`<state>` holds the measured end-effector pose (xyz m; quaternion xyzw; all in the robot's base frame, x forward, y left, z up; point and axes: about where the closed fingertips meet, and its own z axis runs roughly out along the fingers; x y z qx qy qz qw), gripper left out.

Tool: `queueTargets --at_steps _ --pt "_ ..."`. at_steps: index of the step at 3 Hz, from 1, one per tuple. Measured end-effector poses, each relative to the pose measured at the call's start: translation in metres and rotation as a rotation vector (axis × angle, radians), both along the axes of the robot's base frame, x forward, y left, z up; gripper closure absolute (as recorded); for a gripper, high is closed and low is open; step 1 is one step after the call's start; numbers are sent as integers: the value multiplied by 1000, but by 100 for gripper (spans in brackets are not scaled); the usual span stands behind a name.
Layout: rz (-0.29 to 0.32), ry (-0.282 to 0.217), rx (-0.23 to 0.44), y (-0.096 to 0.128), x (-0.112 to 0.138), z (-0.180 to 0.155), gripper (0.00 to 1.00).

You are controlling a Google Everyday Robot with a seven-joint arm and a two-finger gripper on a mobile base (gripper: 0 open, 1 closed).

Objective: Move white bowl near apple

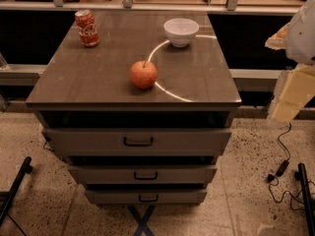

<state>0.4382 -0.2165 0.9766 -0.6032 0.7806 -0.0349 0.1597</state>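
The white bowl (181,31) stands upright on the far right part of the grey-brown cabinet top (98,77). The red-orange apple (143,74) with a short stem sits near the middle of the top, closer to the front edge, a little to the left of the bowl and apart from it. My gripper (291,95) hangs at the right edge of the view, off the cabinet's right side, well away from both the bowl and the apple. It holds nothing that I can see.
A red soda can (87,28) stands at the far left corner of the top. The cabinet has three drawers with handles (138,141) facing me. Cables (283,166) lie on the speckled floor to the right. A shelf rail (147,4) runs behind the cabinet.
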Motion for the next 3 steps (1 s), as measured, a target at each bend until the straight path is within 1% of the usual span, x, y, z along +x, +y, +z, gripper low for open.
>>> queueTargets --at_steps 1,2,3 --pt "10 -13 5 1 0 2 0" --pt "54 -82 -51 9 30 10 0" --pt "121 -168 -135 12 87 19 0"
